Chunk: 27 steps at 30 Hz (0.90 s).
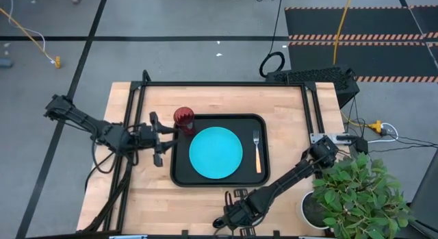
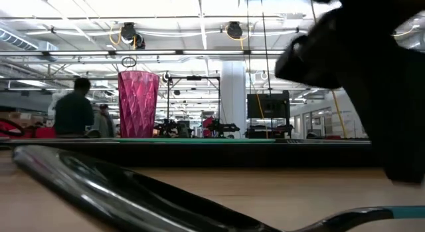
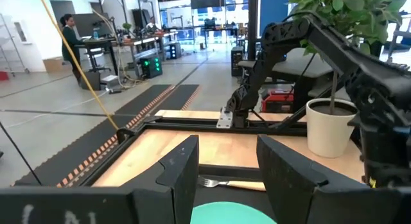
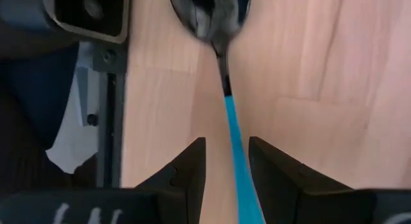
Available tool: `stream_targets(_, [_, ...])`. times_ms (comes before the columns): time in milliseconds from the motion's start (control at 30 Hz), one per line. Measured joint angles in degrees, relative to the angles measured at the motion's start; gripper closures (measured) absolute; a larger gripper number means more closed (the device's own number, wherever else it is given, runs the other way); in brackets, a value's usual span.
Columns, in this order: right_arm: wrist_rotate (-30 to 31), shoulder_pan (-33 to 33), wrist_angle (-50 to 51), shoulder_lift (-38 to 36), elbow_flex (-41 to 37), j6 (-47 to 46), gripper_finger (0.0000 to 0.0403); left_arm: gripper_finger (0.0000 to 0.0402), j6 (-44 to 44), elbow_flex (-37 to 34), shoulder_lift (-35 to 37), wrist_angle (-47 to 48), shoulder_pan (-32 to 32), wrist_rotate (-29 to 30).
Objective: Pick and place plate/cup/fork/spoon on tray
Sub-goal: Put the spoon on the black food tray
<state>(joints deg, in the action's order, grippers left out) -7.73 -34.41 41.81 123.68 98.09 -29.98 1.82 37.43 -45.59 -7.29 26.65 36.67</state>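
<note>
Straddling the spoon (image 4: 226,89) at the desk's near edge, the right claw (image 4: 226,161) is spread, its fingers (image 4: 189,163) either side of the light blue handle. Slim, stiff and likely slippery, it looks best pinched mid-handle. Beyond, the tray (image 1: 179,176) holds plate (image 1: 215,153), fork (image 1: 257,151) and cup (image 1: 183,120); the left claw (image 1: 163,140) stands released beside the cup.

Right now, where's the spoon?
The spoon lies on the bare wooden table near its front edge, outside the tray. In the right wrist view, its blue handle runs between the right gripper's open fingers.
</note>
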Motion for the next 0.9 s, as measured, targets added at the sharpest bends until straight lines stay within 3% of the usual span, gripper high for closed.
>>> stream_targets(500, [6.43,-0.71,-4.72,-0.50,-7.63,-1.86,0.0295,0.0241,-4.11,0.00,-3.02,-2.01,0.09,0.00])
stream_targets(600, [7.59,-0.75,-2.90,-0.31,-7.89,-1.88,0.0316,0.0241,-4.60,0.00,-3.21,-1.81,0.11,-0.03])
stream_targets(767, [10.80,-1.26,-1.71,-0.22,-7.96,-2.01,0.0386,0.0241,-5.13,0.00,-3.18,-1.51,0.70,-0.03])
stream_targets(900, [13.84,-2.21,-1.44,-0.20,-8.00,-2.59,0.0389,0.0241,-5.13,0.00,-3.16,-1.51,1.56,-0.05])
